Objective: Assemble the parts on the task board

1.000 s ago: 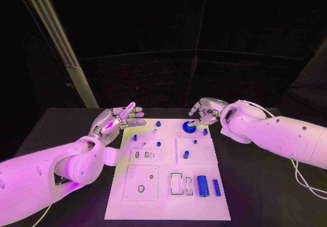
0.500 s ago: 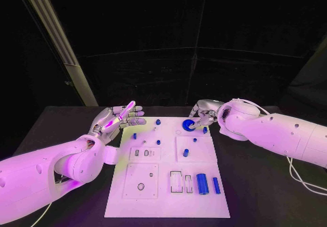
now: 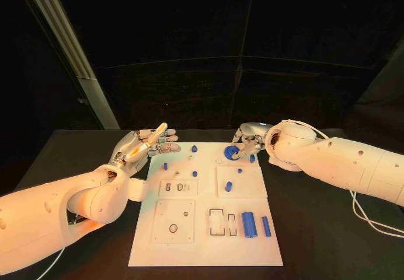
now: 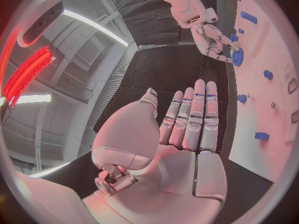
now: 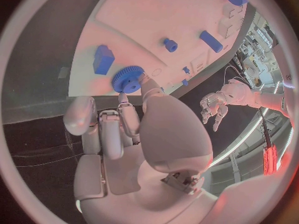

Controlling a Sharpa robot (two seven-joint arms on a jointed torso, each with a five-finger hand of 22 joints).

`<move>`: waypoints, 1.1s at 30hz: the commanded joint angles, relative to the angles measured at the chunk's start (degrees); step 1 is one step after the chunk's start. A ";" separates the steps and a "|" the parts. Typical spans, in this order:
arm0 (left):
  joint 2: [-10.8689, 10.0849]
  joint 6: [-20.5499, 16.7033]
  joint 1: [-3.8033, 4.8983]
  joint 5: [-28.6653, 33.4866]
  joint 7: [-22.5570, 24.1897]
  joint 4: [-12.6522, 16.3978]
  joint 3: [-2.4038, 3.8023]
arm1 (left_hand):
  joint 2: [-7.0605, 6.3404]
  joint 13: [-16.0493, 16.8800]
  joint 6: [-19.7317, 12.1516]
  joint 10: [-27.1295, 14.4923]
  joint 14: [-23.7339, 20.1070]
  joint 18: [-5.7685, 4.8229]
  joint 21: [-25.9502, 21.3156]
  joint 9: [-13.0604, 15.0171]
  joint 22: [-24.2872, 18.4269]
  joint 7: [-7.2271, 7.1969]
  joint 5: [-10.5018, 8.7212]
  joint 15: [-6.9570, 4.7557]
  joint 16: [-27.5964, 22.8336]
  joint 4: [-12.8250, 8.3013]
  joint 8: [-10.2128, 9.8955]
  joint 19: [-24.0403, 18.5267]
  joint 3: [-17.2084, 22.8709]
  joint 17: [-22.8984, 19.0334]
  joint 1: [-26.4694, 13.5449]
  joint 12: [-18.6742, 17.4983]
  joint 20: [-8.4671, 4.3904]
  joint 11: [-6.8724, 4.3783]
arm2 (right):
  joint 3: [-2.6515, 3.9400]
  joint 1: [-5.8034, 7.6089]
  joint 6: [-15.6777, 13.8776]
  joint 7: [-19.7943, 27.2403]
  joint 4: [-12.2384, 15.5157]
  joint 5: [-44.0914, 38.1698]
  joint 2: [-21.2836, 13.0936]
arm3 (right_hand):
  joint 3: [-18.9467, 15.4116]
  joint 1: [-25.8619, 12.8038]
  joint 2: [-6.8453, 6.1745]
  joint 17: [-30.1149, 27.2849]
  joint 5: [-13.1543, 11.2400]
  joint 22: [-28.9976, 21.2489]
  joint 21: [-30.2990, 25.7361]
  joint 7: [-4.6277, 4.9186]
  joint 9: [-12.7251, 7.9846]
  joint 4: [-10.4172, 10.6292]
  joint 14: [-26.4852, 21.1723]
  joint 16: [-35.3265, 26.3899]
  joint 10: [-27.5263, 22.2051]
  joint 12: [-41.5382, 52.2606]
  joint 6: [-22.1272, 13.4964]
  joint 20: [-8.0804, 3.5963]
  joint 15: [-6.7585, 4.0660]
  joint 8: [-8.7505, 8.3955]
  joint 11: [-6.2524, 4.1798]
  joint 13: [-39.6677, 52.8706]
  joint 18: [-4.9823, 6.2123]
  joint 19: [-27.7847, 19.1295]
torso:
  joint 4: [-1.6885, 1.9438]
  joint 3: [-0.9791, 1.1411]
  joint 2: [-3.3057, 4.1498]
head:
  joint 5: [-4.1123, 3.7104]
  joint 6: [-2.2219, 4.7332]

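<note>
Blue gear [image 3: 232, 152] sits by the right hand's fingertips at the far edge of the task board [image 3: 206, 245], with small blue pegs [image 3: 194, 173] scattered close by, while the left hand [image 3: 145, 146] hovers empty, fingers outstretched, beside the board's left edge.
</note>
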 commanded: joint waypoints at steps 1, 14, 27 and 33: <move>0.10 0.91 0.07 -0.25 0.07 -0.05 0.02 | 0.21 -0.06 -0.35 -0.28 -0.15 0.35 -0.22 -0.02 -0.12 0.83 0.31 0.39 -0.39 -0.47 -0.36 0.27 0.00 0.09 0.53 -0.39 0.13 0.26 | 0.01 0.09 1.44 0.29 -0.23 -0.82 0.18 | 0.33 1.06 0.47 3.39 -0.59 0.26 0.33 -0.01 0.07 -0.69 3.83 0.25 0.75 0.60 0.78 0.29 0.23 0.68 -0.10 0.75 -0.61 0.27 | -0.02 0.00 0.00 | -0.12 -0.16; 0.26 1.10 0.03 -0.25 -0.01 -0.40 0.01 | 0.30 -0.05 -0.35 -0.28 -0.14 0.35 -0.26 -0.02 -0.15 0.83 0.31 0.40 -0.44 -0.52 -0.37 0.28 0.06 0.10 0.61 -0.41 0.14 0.27 | -0.01 -0.01 0.76 0.57 -0.05 -4.26 1.05 | 2.44 3.90 2.18 4.41 -2.85 1.45 1.03 -0.65 0.32 -2.82 3.98 0.59 1.81 2.30 4.08 -0.09 -0.25 2.75 -0.69 3.08 -0.79 0.59 | 0.01 -0.03 0.03 | -0.36 -0.60; 0.05 1.31 0.03 -0.26 -0.16 -0.23 0.01 | 0.39 -0.05 -0.36 -0.29 -0.15 0.35 -0.29 -0.02 -0.19 0.84 0.31 0.41 -0.50 -0.57 -0.39 0.29 0.11 0.12 0.70 -0.45 0.14 0.28 | -0.04 -0.32 -2.52 0.32 1.71 -11.97 1.39 | 4.83 4.91 3.07 5.31 -3.52 2.95 1.81 -1.32 0.19 -4.06 4.15 0.89 2.79 3.54 6.47 -0.53 -0.74 3.60 -1.29 4.73 -1.04 1.14 | 0.03 -0.07 -0.03 | -0.57 -0.88; -0.13 1.42 0.04 -0.26 -0.24 -0.05 0.01 | 0.39 -0.05 -0.36 -0.29 -0.15 0.35 -0.29 -0.02 -0.19 0.84 0.31 0.41 -0.50 -0.57 -0.39 0.29 0.11 0.12 0.70 -0.45 0.14 0.28 | -0.04 -0.49 -3.44 0.51 3.05 -12.77 1.29 | 6.74 3.58 3.27 5.39 0.86 3.45 2.12 -1.39 -0.40 -3.76 4.15 0.89 3.03 3.65 6.93 -0.73 -0.89 2.74 -1.39 5.15 -1.14 1.32 | 0.02 -0.04 -0.03 | -0.56 -0.88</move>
